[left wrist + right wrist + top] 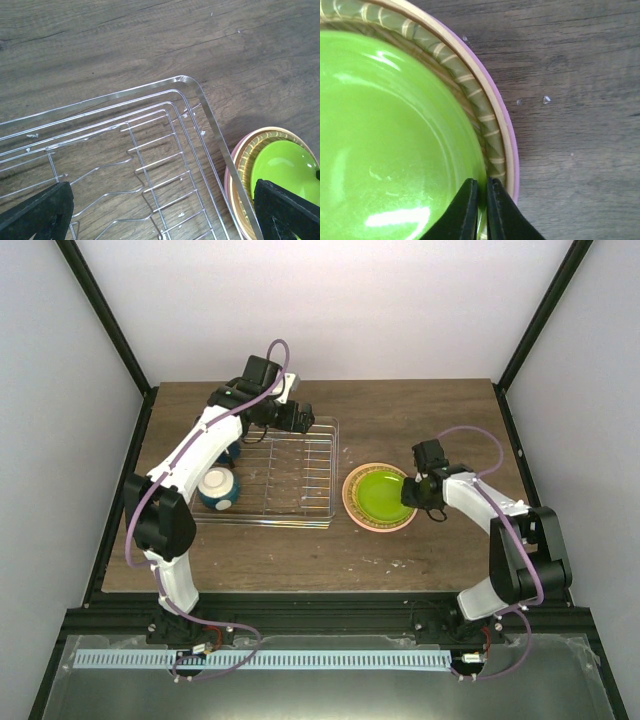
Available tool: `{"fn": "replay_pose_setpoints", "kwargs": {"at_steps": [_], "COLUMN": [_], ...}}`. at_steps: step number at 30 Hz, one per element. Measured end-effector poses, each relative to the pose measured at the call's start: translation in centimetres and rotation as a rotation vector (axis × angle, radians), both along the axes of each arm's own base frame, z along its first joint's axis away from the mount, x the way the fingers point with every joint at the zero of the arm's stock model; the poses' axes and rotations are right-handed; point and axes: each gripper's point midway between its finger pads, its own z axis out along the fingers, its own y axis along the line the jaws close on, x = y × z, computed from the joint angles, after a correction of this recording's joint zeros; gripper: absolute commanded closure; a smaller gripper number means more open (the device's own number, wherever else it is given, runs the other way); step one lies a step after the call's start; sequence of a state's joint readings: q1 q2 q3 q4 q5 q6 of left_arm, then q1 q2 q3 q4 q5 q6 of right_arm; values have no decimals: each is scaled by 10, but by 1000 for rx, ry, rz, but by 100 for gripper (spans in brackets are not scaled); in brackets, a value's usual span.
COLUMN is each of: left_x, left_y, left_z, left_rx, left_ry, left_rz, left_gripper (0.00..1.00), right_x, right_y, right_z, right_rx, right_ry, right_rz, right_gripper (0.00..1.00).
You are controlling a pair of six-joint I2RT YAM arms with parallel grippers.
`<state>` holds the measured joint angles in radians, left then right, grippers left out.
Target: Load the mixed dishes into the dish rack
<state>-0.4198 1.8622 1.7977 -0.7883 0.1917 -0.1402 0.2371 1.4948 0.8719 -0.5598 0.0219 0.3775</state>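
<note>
The silver wire dish rack point(300, 480) lies left of centre and also shows in the left wrist view point(185, 80). The teal-blue bowl point(217, 489), white inside, and the dark blue mug point(231, 452), half hidden by my left arm, sit at the rack's left end. My left gripper point(297, 420) hovers open and empty over the rack's far right corner point(160, 220). Right of the rack the lime-green plate point(382, 494) point(385, 130) lies on the cream plate point(470, 75), which lies on the salmon-pink plate point(513, 150). My right gripper point(415, 488) point(481, 200) is shut on the green plate's right rim.
The plate stack also shows in the left wrist view point(282, 167), close beside the rack's right rim. Bare wooden table point(420, 410) lies behind and in front of the rack. Black frame posts and white walls enclose the table.
</note>
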Motion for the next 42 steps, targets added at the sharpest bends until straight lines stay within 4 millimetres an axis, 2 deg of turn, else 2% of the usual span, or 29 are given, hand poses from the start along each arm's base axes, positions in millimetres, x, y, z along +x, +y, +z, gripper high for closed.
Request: {"fn": "replay_pose_setpoints", "kwargs": {"at_steps": [12,14,17,19,26,35,42], "left_x": [1,1,1,1,2,3,3], "left_y": [1,1,1,2,4,4,4], "left_z": [0,0,0,-1,-2,-18,-19], "left_rx": [7,7,8,11,25,45,48], "left_ry": [-4,-4,-4,-5,-6,28,30], "left_rz": [1,1,2,3,8,10,10], "left_gripper": [0,0,0,0,0,0,0], "right_x": [13,16,14,13,13,15,17], "right_y": [6,8,9,10,12,17,21], "right_z": [18,18,10,6,4,4,-3], "right_rx": [19,26,24,27,37,58,78], "right_ry": [-33,-35,-9,7,11,7,7], "right_rz": [12,17,27,28,44,55,63], "right_gripper": [99,91,68,59,59,59,60]}}
